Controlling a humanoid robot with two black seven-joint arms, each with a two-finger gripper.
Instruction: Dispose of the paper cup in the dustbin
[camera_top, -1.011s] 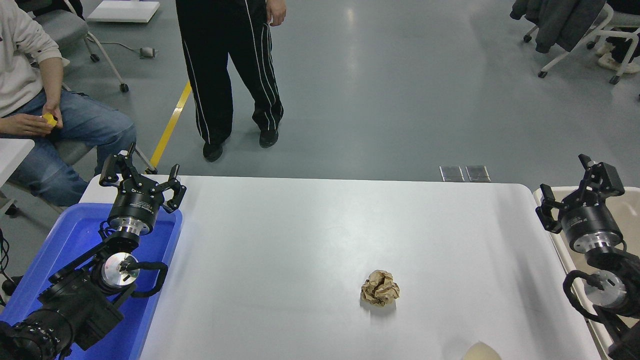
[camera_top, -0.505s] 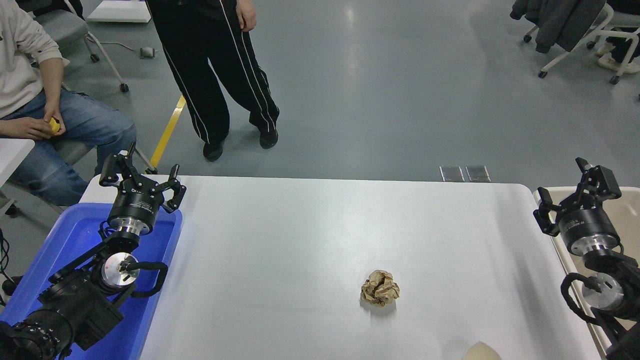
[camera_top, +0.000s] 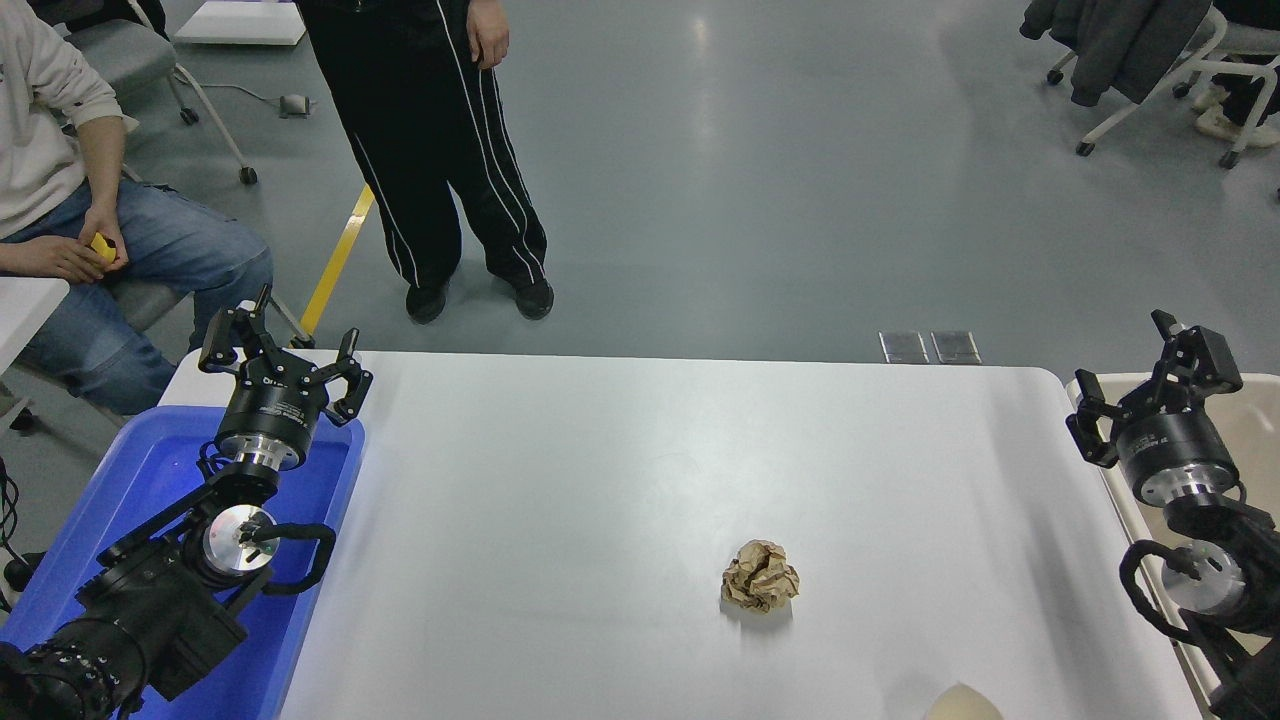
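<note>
At the very near edge of the table (camera_top: 620, 470), only a pale curved sliver of the paper cup (camera_top: 962, 702) shows — the rest is cut off by the bottom of the view, so whether it stands or lies cannot be told. Just beyond it, toward the middle, sits the crumpled brown paper ball (camera_top: 760, 576). The likely slip from here is reaching for that ball instead, since it is in plain sight and much like the cup in bulk; a blind grasp at the table's lip could also knock the cup off. The right gripper (camera_top: 1150, 385) hangs over the dustbin (camera_top: 1262, 392) at the right edge, jaws apart and empty, well apart from the cup, which lies nearer the robot and inward of it. The left gripper (camera_top: 283, 362) is parked above the blue tub (camera_top: 160, 465), jaws apart.
</note>
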